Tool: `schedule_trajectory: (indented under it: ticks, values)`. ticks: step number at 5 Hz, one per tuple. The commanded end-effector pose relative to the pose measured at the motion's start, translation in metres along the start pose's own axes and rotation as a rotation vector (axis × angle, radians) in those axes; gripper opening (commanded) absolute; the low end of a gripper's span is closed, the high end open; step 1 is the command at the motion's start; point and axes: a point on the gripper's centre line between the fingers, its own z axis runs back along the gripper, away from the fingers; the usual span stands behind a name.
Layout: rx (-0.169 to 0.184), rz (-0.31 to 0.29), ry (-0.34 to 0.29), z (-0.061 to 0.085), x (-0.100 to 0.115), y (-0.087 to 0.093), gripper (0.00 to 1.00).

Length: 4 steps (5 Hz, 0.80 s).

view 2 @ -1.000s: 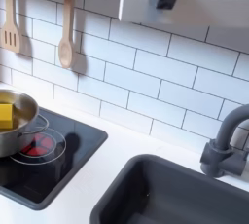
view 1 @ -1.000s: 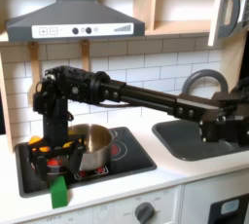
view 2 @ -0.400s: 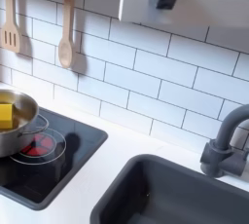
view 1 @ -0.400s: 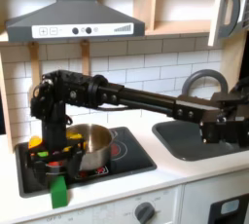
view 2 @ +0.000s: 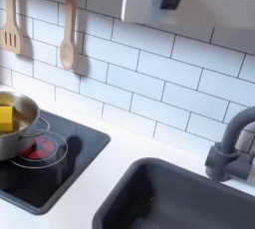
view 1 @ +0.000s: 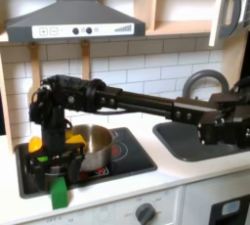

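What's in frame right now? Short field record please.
setting: toy kitchen, white tile wall
tool: low at the stove's front left, beside the pot; jaws cannot be made out
pot: metal, on the stove, a yellow block inside
near tool: green block at the stove's front edge
wall: two wooden utensils hanging
sink: dark, grey faucet

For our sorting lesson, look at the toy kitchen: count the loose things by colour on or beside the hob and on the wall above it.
Silver: 1, the pot.
Yellow: 1, the block inside the pot.
Orange: 1, the piece by the end effector.
Green: 2, the block in front of the hob and the small piece behind it.
Wooden: 2, the spatula and spoon.
Total: 7
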Motion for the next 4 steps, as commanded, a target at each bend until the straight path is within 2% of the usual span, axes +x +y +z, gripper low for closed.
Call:
schedule_trajectory:
  ticks: [1, 4]
  values:
    - [-0.007, -0.025, 0.005, -0.008, 0.001, -0.005, 1.00]
    - [-0.024, -0.041, 0.012, -0.021, 0.003, -0.005, 1.00]
